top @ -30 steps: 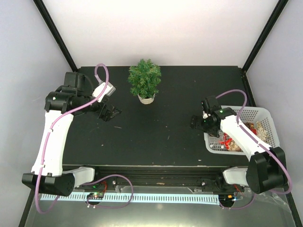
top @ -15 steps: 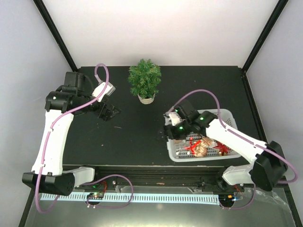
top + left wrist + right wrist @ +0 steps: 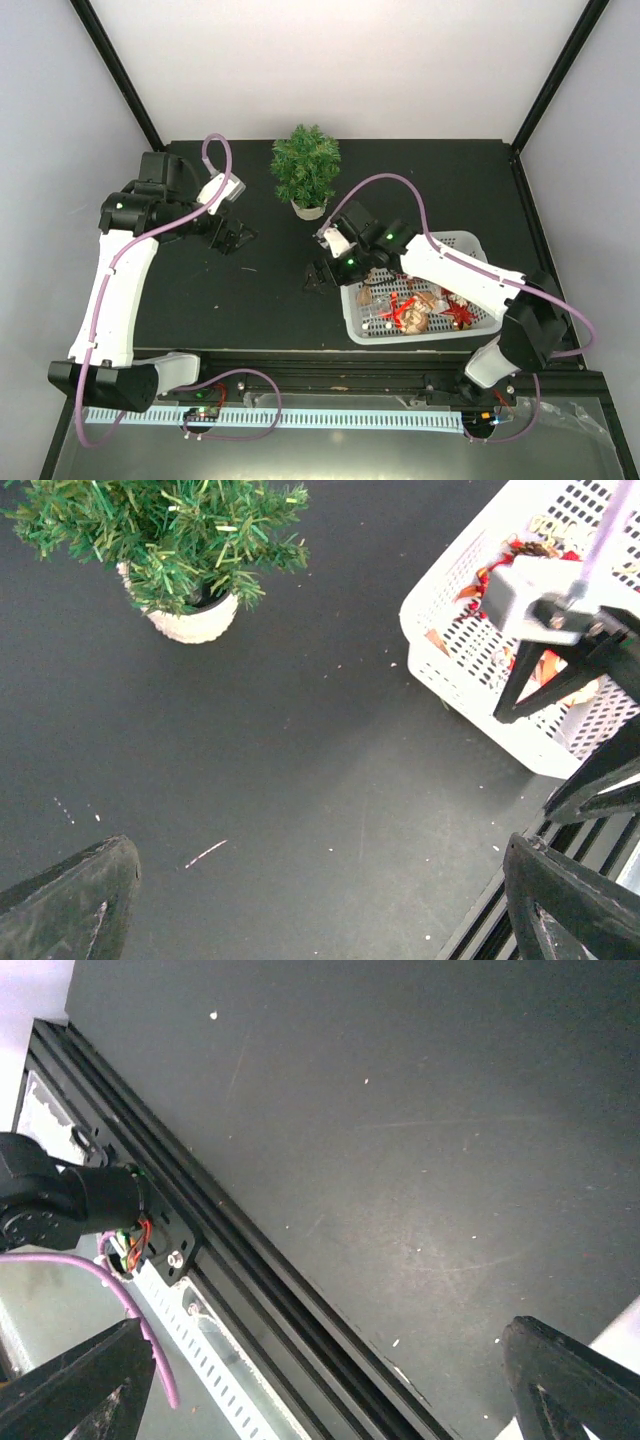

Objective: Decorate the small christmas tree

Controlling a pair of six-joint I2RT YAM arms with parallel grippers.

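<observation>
Left hand point(image 3: 232, 240): we see it poised over the dark surface point(image 3: 430, 180), its fingers point(image 3: 70, 900) spread wide with nothing between them.
Right hand point(image 3: 318, 276): we find it low over bare surface, its fingers point(image 3: 580, 1390) likewise set wide apart and gripping nothing.
Small christmas tree point(image 3: 306, 168): it stands upright in its cream pot point(image 3: 308, 209). It is ahead of the left hand's fingertips and off to one side, near but clear of them. From the right hand it lies just beyond, on the far side, and neither hand touches it. We see only plain green needles.
Basket point(image 3: 420, 337): the white mesh basket sits just beside the right hand, on that hand's outer side, and the right arm reaches over its far rim. From the left hand it lies past the tree's pot, well apart.
Ornaments point(image 3: 412, 306): we make out red, gold and tan pieces heaped inside the basket, too small to tell one kind from another.
Under the right hand: its wrist view gives us dark surface and the black rail point(image 3: 200, 1245) along the near edge.
Between the hands: bare surface flecked with pale specks, and the two hands are well apart.
</observation>
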